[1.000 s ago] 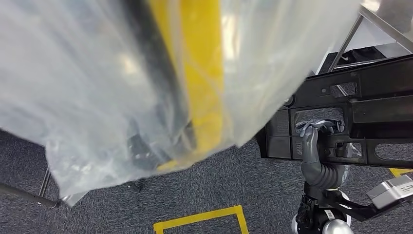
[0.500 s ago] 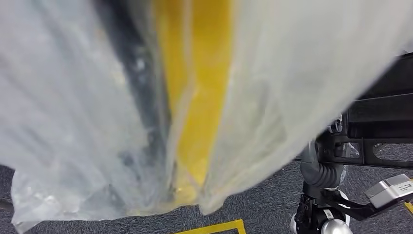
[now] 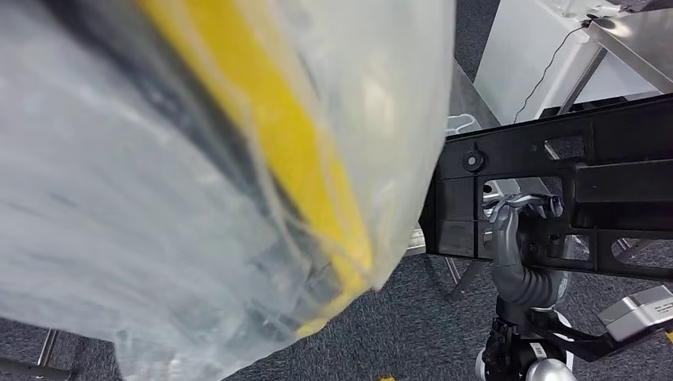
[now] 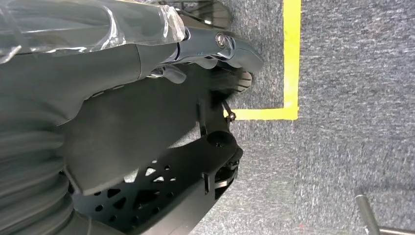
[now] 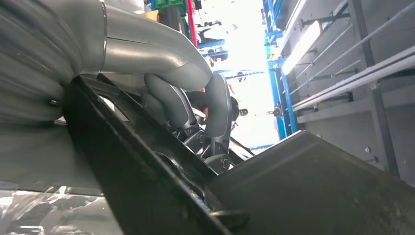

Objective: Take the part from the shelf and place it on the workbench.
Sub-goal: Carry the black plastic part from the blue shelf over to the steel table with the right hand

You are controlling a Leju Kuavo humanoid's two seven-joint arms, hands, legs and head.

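- I am seeing the black part (image 3: 555, 182) sitting at about three o'clock in the head view, a long perforated plastic frame carried above the grey carpet floor (image 3: 397, 325).
- My right hand (image 3: 516, 218) is grasping the part: its grey fingers are hooking through one of the frame's openings, with the ribbed wrist cover just under it at five o'clock.
- In the right wrist view I am watching the same fingers (image 5: 215, 105) curling over the black edge of the part (image 5: 147, 181).
- A clear plastic bag (image 3: 198, 182) with a yellow strip (image 3: 262, 143) and something dark inside is looming very close to the head camera, from twelve round to nine o'clock; it is blurred.
- In the left wrist view my left hand (image 4: 205, 46) is lying against crinkled clear plastic (image 4: 73, 24) and dark material. I cannot tell whether it is clenching anything.
- Below that hand, a black perforated piece (image 4: 161, 181) is showing over the carpet; I cannot tell whether it belongs to the part.
- Yellow floor tape (image 4: 291, 63) is making a corner on the carpet.
- A white counter (image 3: 540, 55) is standing at one o'clock in the head view, beyond the part.
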